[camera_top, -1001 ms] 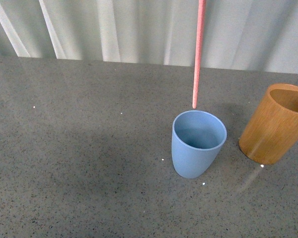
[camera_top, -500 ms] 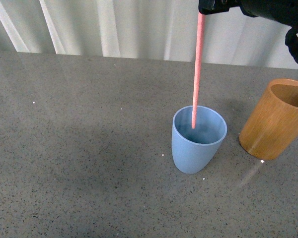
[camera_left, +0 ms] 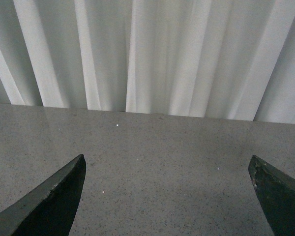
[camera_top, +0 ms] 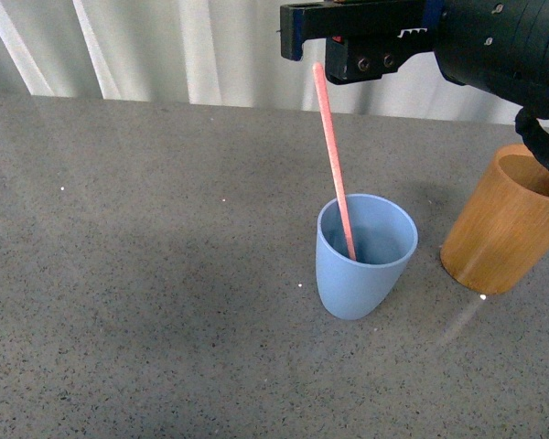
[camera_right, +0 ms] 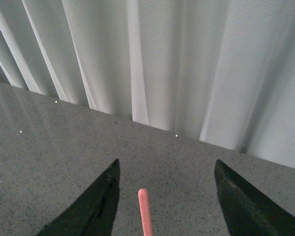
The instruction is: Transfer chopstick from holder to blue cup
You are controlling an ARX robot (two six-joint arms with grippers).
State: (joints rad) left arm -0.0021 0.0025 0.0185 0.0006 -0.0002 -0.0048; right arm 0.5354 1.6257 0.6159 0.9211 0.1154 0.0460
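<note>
A pink chopstick (camera_top: 334, 160) stands in the light blue cup (camera_top: 364, 259), leaning to the left with its lower end inside. The orange-brown wooden holder (camera_top: 505, 225) stands to the right of the cup. My right gripper (camera_top: 352, 41) hangs open just above the stick's top end, touching nothing. In the right wrist view the stick's rounded tip (camera_right: 144, 206) shows free between the spread fingers of the right gripper (camera_right: 166, 194). My left gripper (camera_left: 167, 191) is open over bare table, with nothing between its fingers.
The grey speckled table (camera_top: 137, 302) stretches left and in front of the cups. A white pleated curtain (camera_top: 165, 46) closes off the table's far edge.
The right gripper has come down into view and opened, letting go of the chopstick. The stick has dropped deeper into the blue cup and tipped leftwards.
</note>
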